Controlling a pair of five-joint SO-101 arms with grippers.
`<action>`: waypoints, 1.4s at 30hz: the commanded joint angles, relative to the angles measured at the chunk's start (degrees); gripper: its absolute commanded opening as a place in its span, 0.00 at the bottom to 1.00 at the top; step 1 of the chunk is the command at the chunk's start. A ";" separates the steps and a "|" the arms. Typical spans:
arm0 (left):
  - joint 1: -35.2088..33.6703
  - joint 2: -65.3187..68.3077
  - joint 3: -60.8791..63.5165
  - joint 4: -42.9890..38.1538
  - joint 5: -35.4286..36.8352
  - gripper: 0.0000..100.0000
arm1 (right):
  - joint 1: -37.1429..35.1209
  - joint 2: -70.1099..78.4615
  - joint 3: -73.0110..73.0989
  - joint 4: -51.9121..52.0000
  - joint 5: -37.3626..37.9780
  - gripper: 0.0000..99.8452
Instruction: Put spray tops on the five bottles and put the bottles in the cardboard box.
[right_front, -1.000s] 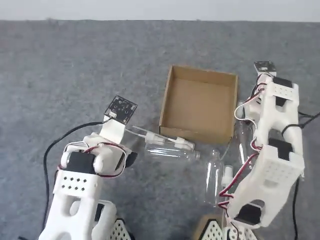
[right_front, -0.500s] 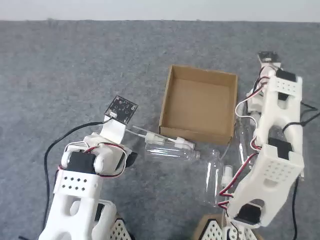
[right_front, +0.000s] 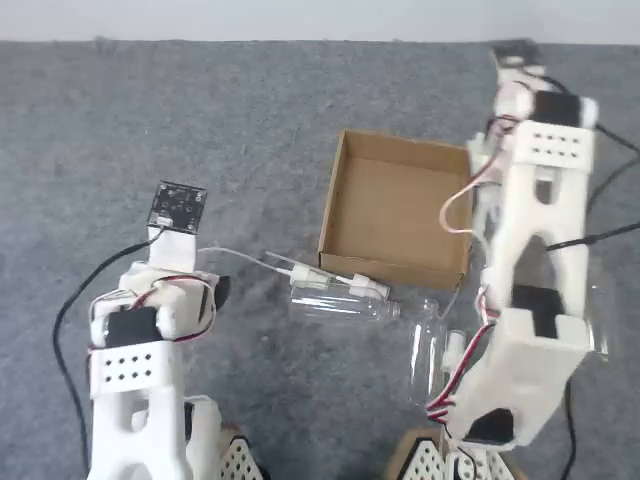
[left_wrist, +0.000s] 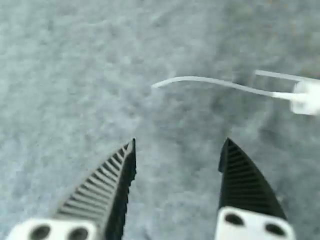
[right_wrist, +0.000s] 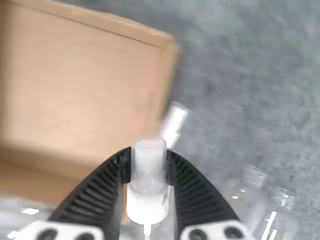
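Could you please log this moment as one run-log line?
left tool: open, above carpet near dip tube | right tool: shut on spray top, near cardboard box | bottles: lying on carpet

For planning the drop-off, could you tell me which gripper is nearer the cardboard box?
Right. The right gripper, holding a spray top, is by the cardboard box; the left gripper hangs over carpet, well away.

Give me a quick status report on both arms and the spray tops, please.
Left end effector open over carpet. Right end effector shut on spray top beside cardboard box. Bottles lying before box, none inside. Nothing blocking the box.
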 joint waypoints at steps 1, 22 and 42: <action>-6.86 -1.67 0.92 -1.67 -0.62 0.25 | -9.01 -9.19 -4.92 3.82 -3.43 0.01; -16.26 -7.30 17.10 -8.53 -9.58 0.25 | -47.78 0.66 -4.84 -7.60 -34.73 0.01; -16.00 -34.37 24.31 3.43 -10.02 0.25 | -49.45 16.13 -4.84 -11.30 -44.92 0.19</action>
